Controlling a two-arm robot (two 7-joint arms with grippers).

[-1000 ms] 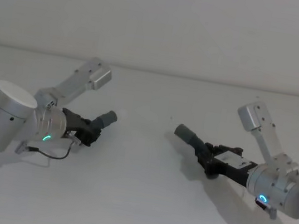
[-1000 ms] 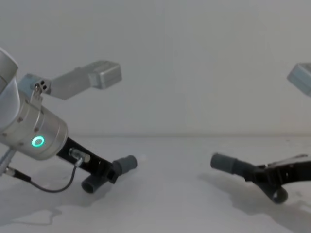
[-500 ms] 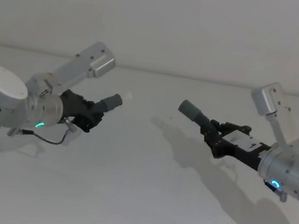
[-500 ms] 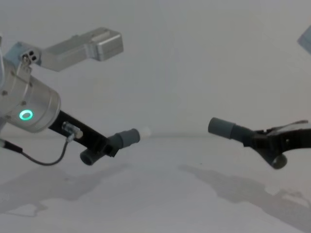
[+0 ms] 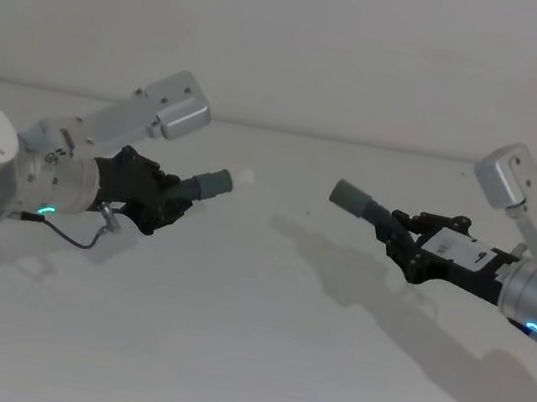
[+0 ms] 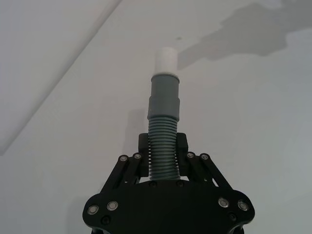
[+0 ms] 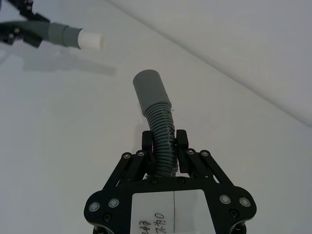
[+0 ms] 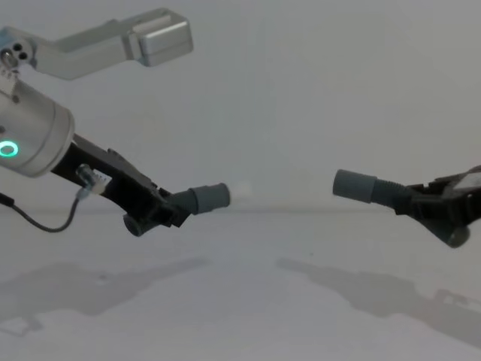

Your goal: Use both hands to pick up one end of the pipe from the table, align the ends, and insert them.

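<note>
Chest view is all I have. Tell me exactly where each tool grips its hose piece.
Observer: The left tool is shut on the ribbed part of the left hose piece, behind the left cuff.
Operator: Now the right one.
Observer: The right tool clamps the right hose piece on its ribs too, leaving the right cuff free.
Operator: Describe the mating ends.
Observer: A white tip sticks out of the left cuff; the right cuff is plain grey.

A plain matte white-grey counter (image 5: pixel 245 359) spreads beneath the left pincer (image 5: pixel 174 199) and the right pincer (image 5: pixel 394 240). It meets a bare pale wall (image 5: pixel 303 34) behind them along a faint straight seam. Soft grey shadows (image 5: pixel 339 272) lie on the counter below and beside each pincer.
</note>
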